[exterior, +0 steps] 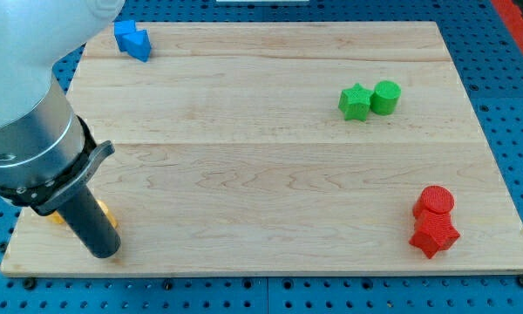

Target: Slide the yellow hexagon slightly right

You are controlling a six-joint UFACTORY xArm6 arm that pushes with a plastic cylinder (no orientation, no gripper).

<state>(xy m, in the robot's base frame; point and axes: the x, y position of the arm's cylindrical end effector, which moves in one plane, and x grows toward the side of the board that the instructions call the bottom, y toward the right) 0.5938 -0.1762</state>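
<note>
1. I have a single view, looking down on the worktop (pixel 270 174) from above and from the side at the view's bottom, tilted so the far edge sits at the view's top.
2. It frames nearly the whole board, with blue perforated base (pixel 506 52) showing around it.
3. My arm's housing (pixel 26 113) looms large at the view's left, close to the lens.

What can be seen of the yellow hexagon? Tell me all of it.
Very little shows of the yellow hexagon: only a thin yellow-orange sliver on the wooden board, near the view's bottom left corner. The dark rod and the arm's grey housing hide the rest, so its shape cannot be confirmed here. My tip sits just below and beside it; whether they touch cannot be told. Another yellow block is near.
</note>
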